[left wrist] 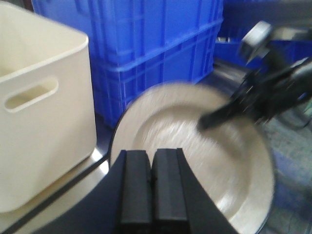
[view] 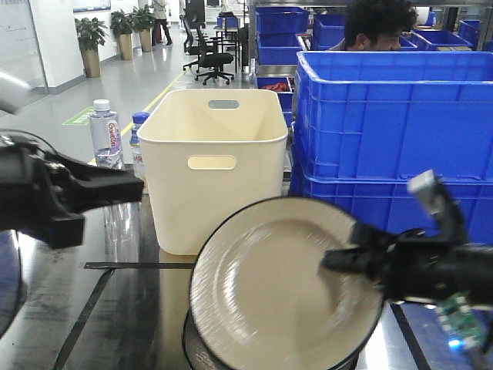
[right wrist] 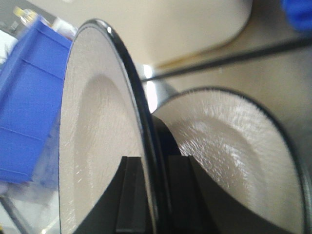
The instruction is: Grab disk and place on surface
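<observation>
On the table [view: 131, 308] a bin [view: 216, 166] stands toward the far edge, with two bottles [view: 105, 132] just beside it on its left and stacked crates [view: 385, 139] close on its right. A tape line [view: 139, 265] runs across the table just in front of the bin. In front of the bin and crates, toward the near edge, a plate [view: 269, 289] is held tilted in the air, its rim between the fingers of the right gripper [view: 339, 260]. The left gripper [view: 131, 189] hangs left of the bin, apart from the plate.
</observation>
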Controlling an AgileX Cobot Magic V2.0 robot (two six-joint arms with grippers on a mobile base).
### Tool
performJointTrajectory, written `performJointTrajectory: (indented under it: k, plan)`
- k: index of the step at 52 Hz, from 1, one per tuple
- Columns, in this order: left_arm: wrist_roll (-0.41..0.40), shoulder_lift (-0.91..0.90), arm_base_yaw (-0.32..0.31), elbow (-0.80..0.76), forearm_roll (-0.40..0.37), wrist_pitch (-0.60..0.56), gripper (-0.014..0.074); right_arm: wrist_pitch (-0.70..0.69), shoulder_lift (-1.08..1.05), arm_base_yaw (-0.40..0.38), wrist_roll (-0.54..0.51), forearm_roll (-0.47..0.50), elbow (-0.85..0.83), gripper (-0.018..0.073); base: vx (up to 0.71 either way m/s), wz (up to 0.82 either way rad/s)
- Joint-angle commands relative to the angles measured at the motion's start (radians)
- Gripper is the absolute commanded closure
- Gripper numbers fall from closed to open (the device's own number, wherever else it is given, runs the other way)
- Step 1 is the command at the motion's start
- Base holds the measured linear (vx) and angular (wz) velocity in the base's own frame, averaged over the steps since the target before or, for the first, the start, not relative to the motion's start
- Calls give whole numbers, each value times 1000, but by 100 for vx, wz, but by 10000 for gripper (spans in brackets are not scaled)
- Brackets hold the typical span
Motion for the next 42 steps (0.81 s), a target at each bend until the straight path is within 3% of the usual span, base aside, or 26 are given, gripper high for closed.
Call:
performJointTrajectory:
  k: [1, 7, 15, 23, 31, 36, 42]
  plan:
    - [-40, -67, 2, -27, -36, -39, 604, -60, 11, 37, -56, 100, -31, 519, 0, 0]
    - [-105, -98, 2, -27, 38, -32, 601, -54, 51, 46, -97, 100, -31, 419, 0, 0]
    - [-197, -121, 2, -27, 139, -30, 601, -38, 64, 45, -151, 69, -31, 200, 0, 0]
    - [-255, -130, 2, -27, 191, -29, 601, -80, 44, 43, -434, -14, -31, -20, 0, 0]
    - [-298, -133, 2, -27, 254, -28, 599, -280, -13, 43, -612, -100, -31, -74, 0, 0]
    - [-355, -130, 2, -26, 391, -28, 598, -421, -65, 43, -619, -152, -31, -57, 0, 0]
    - [-569, -130, 2, 2, 680, -41, 598, -466, -143, 43, -610, -196, -31, 10, 0, 0]
